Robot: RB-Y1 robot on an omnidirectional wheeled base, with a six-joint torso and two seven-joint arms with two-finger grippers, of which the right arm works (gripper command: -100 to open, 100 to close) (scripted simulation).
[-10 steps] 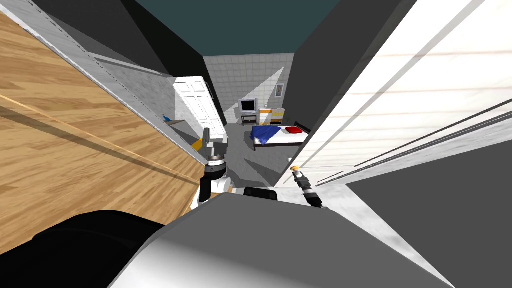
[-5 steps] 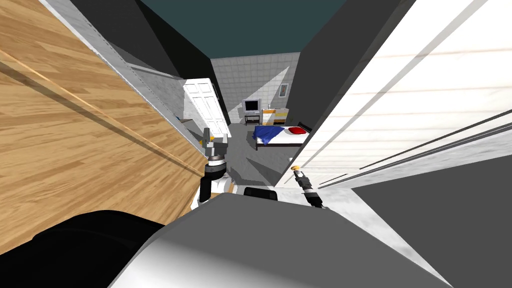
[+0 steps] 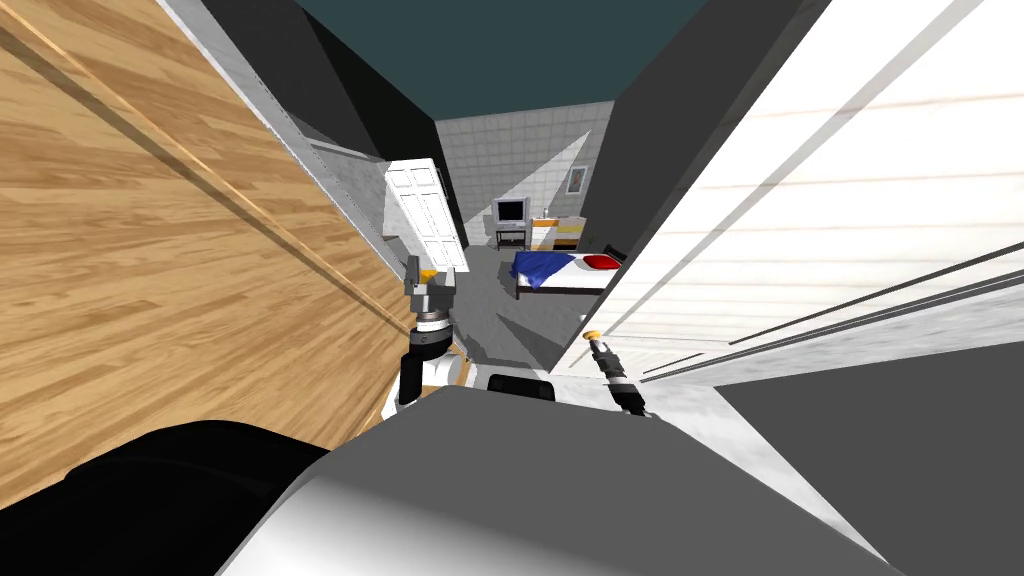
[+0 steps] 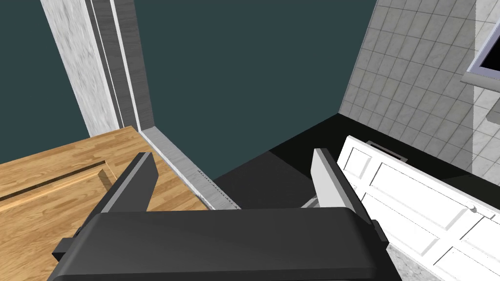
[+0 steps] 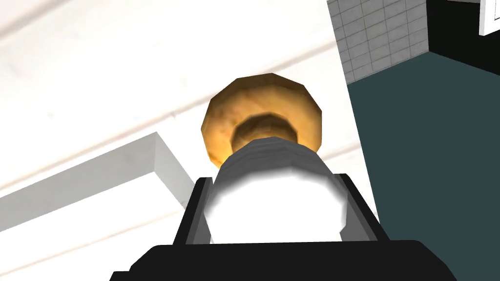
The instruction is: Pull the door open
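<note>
On the grey floor (image 3: 487,300), at its far edge, sit a small dark stand (image 3: 511,238) with a TV (image 3: 510,210) on it and, just beside, a white and orange dresser (image 3: 557,233). By the floor's right edge is a bed (image 3: 575,276), a blue blanket (image 3: 540,265) over one end, a red pillow (image 3: 601,262) at the end nearer that edge.

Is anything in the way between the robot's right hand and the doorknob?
No, nothing visible. The right gripper is shut on the grey knob, pinching it from both sides, with the brass plate and the white door just behind.
</note>
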